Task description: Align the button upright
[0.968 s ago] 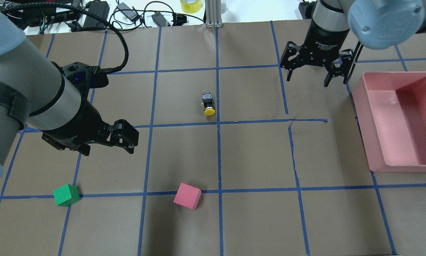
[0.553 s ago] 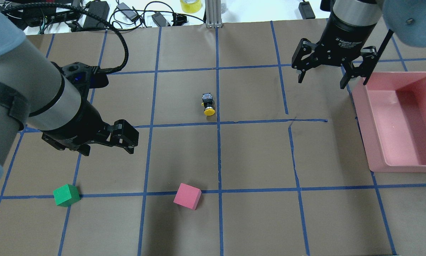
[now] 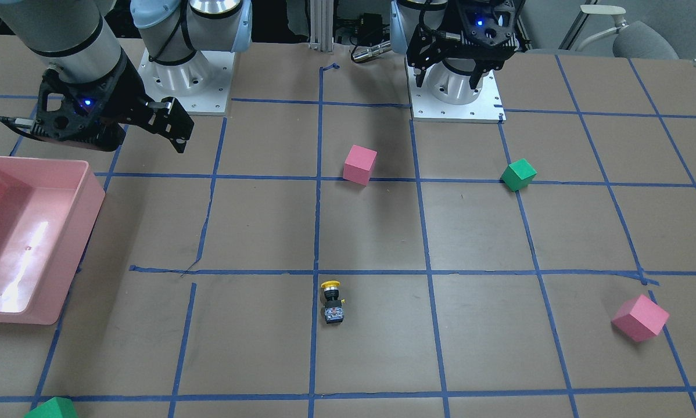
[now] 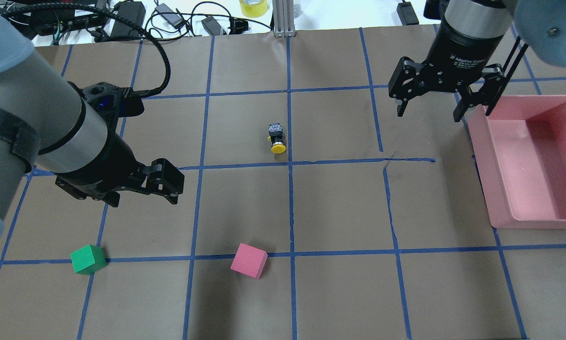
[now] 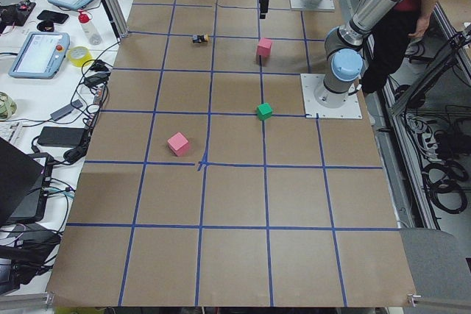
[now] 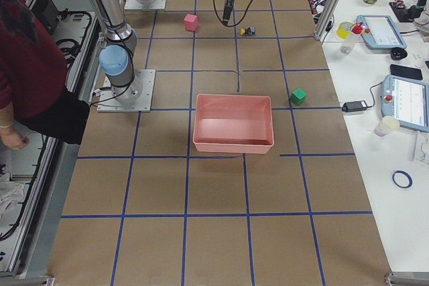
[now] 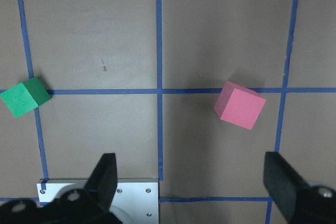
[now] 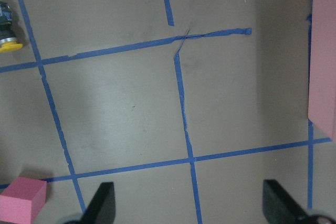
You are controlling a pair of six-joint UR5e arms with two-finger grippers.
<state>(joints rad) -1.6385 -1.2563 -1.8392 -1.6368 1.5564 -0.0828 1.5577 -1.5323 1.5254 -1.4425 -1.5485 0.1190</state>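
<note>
The button (image 4: 276, 138) lies on its side near the table's middle, yellow cap toward the robot, grey base away from it. It also shows in the front view (image 3: 331, 301) and at the top left edge of the right wrist view (image 8: 8, 32). My left gripper (image 4: 143, 200) is open and empty, hovering left of and nearer the robot than the button; the left wrist view shows both its fingers (image 7: 105, 177) spread. My right gripper (image 4: 427, 113) is open and empty, hovering far right of the button beside the pink bin.
A pink bin (image 4: 484, 160) stands at the right edge. A pink cube (image 4: 249, 259) and a green cube (image 4: 88, 259) sit on the near side. The front view shows another pink cube (image 3: 639, 317) and another green cube (image 3: 51, 409) on the far side.
My right gripper has moved right, toward the pink bin, still open. The left arm and the button have not moved.
</note>
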